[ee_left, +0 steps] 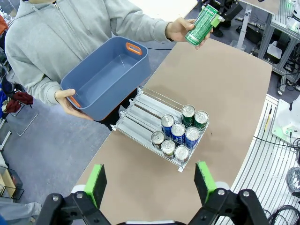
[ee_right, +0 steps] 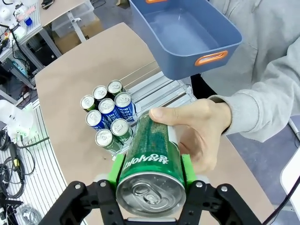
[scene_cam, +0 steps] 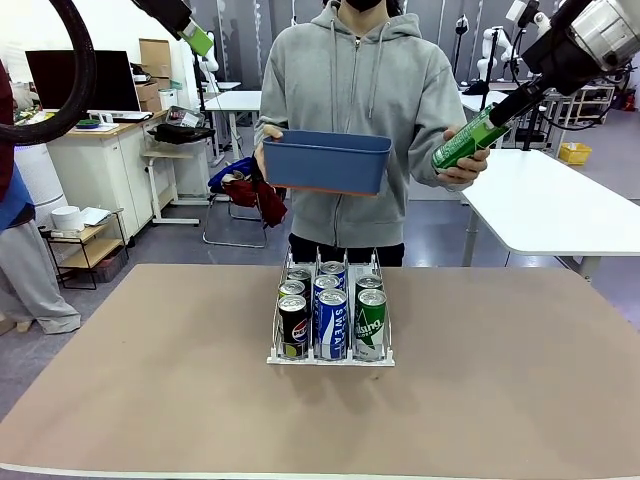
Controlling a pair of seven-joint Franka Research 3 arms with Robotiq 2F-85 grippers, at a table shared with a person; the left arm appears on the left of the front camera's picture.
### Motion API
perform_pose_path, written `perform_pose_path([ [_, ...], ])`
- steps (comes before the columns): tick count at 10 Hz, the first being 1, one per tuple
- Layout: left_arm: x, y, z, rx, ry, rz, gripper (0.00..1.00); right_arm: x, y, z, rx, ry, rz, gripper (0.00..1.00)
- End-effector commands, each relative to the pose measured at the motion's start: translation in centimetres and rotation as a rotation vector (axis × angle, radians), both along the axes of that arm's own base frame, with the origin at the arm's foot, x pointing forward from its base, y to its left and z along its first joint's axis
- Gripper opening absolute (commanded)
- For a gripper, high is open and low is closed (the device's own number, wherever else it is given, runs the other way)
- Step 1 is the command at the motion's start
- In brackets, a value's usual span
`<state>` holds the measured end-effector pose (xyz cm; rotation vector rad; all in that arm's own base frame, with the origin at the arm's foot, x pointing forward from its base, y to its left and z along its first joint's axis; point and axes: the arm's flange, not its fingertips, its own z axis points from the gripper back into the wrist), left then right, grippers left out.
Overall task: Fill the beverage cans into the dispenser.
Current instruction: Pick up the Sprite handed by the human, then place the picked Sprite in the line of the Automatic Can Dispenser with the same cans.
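The white wire dispenser [scene_cam: 330, 359] stands mid-table with several cans in its three lanes: a black Pepsi [scene_cam: 293, 326], a blue-and-white Pocari [scene_cam: 331, 322] and a green can [scene_cam: 371, 322] in front. From above, their silver tops [ee_left: 178, 136] crowd the dispenser's [ee_left: 140, 112] near end. A person's hand [ee_right: 199, 126] holds another green can [ee_right: 152, 159] high at the far right, and my right gripper [ee_right: 151, 169] is shut on its top end. That same green can [scene_cam: 468, 140] and right gripper [scene_cam: 508, 112] hang above table height. My left gripper [ee_left: 151, 183] is open, high above the table.
The person stands at the far edge and holds an empty blue bin [scene_cam: 326, 161] above the dispenser's back end. The brown tabletop [scene_cam: 150, 380] lies bare around the rack. A white table [scene_cam: 560, 205] stands behind at right.
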<state>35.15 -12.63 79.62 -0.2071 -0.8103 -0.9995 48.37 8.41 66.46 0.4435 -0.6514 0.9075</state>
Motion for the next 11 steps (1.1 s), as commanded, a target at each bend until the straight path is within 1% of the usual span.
perform_pose_path([
  [1, -0.37, 0.29, -0.55, -0.009, 0.008, -0.007, 1.00, -0.13, -0.04, -0.19, 0.006, -0.014, -0.021, 0.15],
  [2, -0.37, 0.29, -0.55, -0.009, 0.008, -0.007, 1.00, -0.23, -0.06, -0.16, 0.011, -0.021, -0.022, 0.06],
  [3, -0.37, 0.29, -0.55, -0.009, 0.008, -0.007, 1.00, -0.36, -0.16, -0.16, 0.019, -0.030, -0.021, 0.00],
  [4, -0.37, 0.29, -0.55, -0.009, 0.008, -0.007, 1.00, -0.32, -0.28, -0.18, 0.029, -0.019, -0.005, 0.00],
  [5, -0.37, 0.29, -0.55, -0.009, 0.008, -0.007, 1.00, -0.20, -0.07, -0.21, 0.032, -0.013, -0.028, 0.00],
  [6, -0.37, 0.29, -0.55, -0.009, 0.008, -0.007, 1.00, -0.14, 0.15, -0.10, 0.016, 0.025, -0.112, 0.00],
  [7, -0.37, 0.29, -0.55, -0.009, 0.008, -0.007, 1.00, 0.02, -0.20, 0.15, 0.002, -0.008, -0.009, 0.00],
  [11, -0.37, 0.29, -0.55, -0.009, 0.008, -0.007, 1.00, 0.02, -0.20, 0.15, 0.002, -0.008, -0.009, 0.00],
])
